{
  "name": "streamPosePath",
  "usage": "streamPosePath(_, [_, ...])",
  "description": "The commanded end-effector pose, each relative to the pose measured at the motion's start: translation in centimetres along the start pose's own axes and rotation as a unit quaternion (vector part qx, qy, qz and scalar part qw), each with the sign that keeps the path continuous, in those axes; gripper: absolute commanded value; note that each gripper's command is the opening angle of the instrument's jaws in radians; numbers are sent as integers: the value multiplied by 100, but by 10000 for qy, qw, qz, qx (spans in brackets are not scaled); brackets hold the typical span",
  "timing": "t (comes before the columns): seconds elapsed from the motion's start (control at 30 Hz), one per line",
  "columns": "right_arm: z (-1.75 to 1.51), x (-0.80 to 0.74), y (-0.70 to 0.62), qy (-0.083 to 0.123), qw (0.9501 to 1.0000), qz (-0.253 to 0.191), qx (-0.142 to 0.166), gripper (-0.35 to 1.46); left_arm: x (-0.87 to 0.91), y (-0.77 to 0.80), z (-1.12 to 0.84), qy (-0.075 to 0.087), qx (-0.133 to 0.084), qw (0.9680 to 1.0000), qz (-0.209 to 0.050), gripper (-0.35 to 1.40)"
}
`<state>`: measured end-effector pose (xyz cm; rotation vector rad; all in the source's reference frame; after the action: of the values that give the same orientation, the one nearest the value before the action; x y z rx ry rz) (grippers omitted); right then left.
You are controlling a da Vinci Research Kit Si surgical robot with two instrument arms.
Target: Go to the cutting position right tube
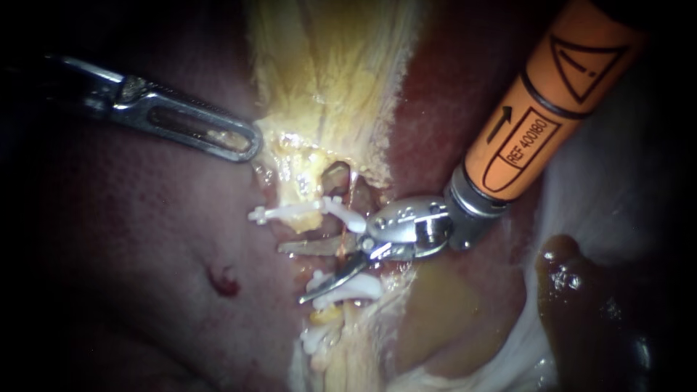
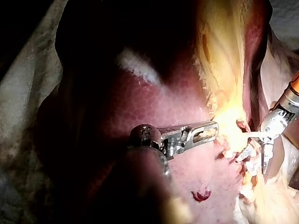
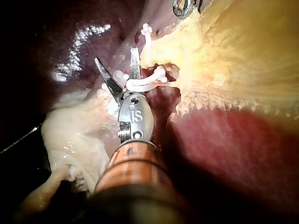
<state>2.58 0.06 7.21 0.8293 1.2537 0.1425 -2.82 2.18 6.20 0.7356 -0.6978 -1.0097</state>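
the right instrument (image 1: 298,272) has an orange shaft that comes in from the upper right and slants down toward the middle. its wrist bends so the tip points to the left. the tip is a pair of thin blades, and they are open like a small v. one blade lies flat and points left. the other blade points down and to the left.

a thin tube (image 1: 347,210), reddish, runs down from a little hole in the yellow tissue (image 1: 327,80). it goes past the upper clip (image 1: 287,212), which is white, and meets the flat blade close to the hinge. i cannot tell if the tube sits inside the v. a lower clip (image 1: 348,288) lies just under the slanted blade, and one more white clip (image 1: 317,337) sits further down.

in the right wrist view the open blades of the right instrument (image 3: 114,56) point ahead, with a curled white clip just beside the hinge.

the left instrument (image 1: 243,141) comes in from the left, long and nearly flat, tilting a bit down. its slotted jaws lie together and seem to pinch the edge of the yellow tissue. the left wrist view shows the left instrument (image 2: 210,130) over the pink liver (image 2: 154,107), with its tip on that yellow edge. the liver has a small red mark (image 1: 223,282).
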Motion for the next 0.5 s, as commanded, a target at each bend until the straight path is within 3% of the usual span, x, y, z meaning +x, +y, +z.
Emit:
streamPosePath(0.03, [0, 1, -1, 9, 9998, 184, 19, 128, 0, 0, 0, -1, 0, 10000, 0, -35])
streamPosePath(0.3, [1, 1, -5, 52, 9995, 296, 38, 133, 0, 0, 0, 0, 1, 10000, 1, -35])
streamPosePath(0.5, [2, 4, -15, 43, 9996, 284, 76, 135, 1, 0, -1, 1, 2, 10000, 3, -35])
